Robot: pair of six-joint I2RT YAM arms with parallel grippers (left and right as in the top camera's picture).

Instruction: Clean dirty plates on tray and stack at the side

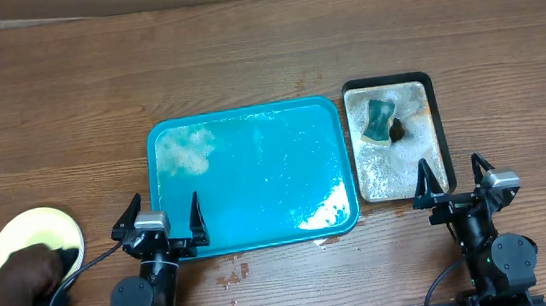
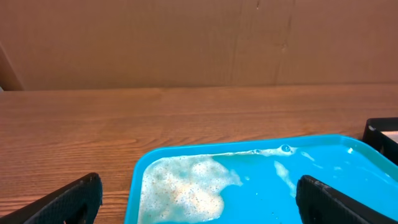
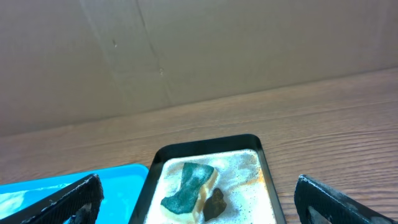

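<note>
A: Far left first?
B: A person's hand [image 1: 19, 283], pale sleeve, lies over the near part of the pale yellow-green plate [image 1: 44, 225]. The plate sits on the table [image 1: 243, 45] by its near-left edge, well apart from the tray. Can't tell if anything is stacked under it.
A: Left claw?
B: The left claw [image 1: 166, 209] is spread wide and holds nothing. It's just at the near-left corner of the teal tray [image 1: 256, 180]. The left wrist view shows both fingers [image 2: 68, 199] far apart with the tray between them.
A: What's on the tray?
B: No plates. There's a foam patch [image 1: 187, 151] in the far-left corner, more suds at the near-right corner, and wet shine across the middle. Brown specks [image 1: 234, 274] are on the table just in front of it.
A: Right of that?
B: A black tray [image 1: 387, 82] just beside the teal one, with a stained silver-grey bottom. A green sponge [image 1: 380, 120] lies in it, touching a dark brown lump [image 1: 398, 130].
A: Right claw?
B: The right claw [image 1: 451, 171] is also spread wide and empty, at the black tray's near-right corner. Nothing blocks either claw.
</note>
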